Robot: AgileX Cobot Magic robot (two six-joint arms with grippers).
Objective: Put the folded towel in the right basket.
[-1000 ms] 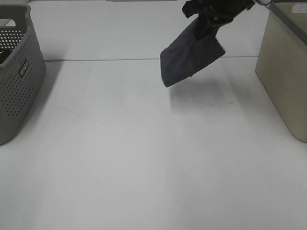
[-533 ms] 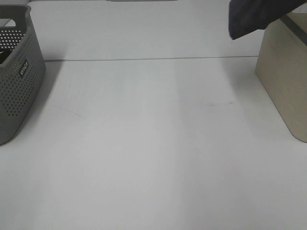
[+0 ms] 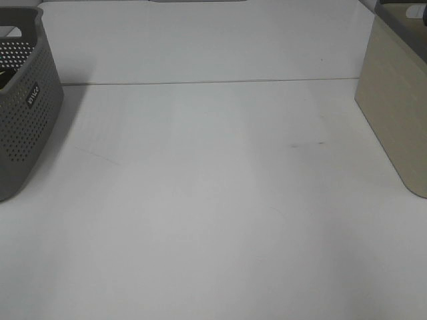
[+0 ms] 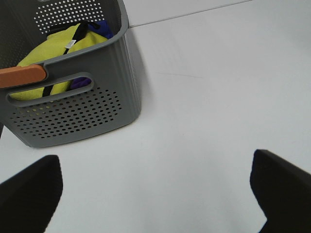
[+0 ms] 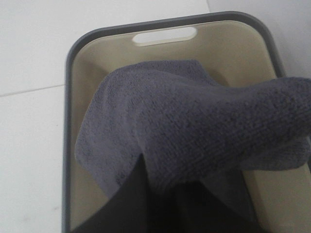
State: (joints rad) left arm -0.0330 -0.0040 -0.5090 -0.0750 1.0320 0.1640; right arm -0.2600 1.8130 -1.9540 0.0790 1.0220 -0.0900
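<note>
Gone from the high view, the dark grey-blue fuzzy folded towel (image 5: 194,131) has moved right. Left fingers (image 4: 29,194) sit wide apart, holding nothing, near the grey holey plastic basket (image 4: 73,111). Right fingers (image 5: 141,208) hold the towel right above the tan, grey-rimmed right basket (image 5: 68,121), so it only needs to drop down.

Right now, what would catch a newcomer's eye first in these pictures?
The dark blue-grey terry towel fills the right wrist view, bunched up over the open beige plastic basket with a dark grey rim. In the left wrist view, the grey perforated plastic basket holds a bright yellow cloth.
</note>
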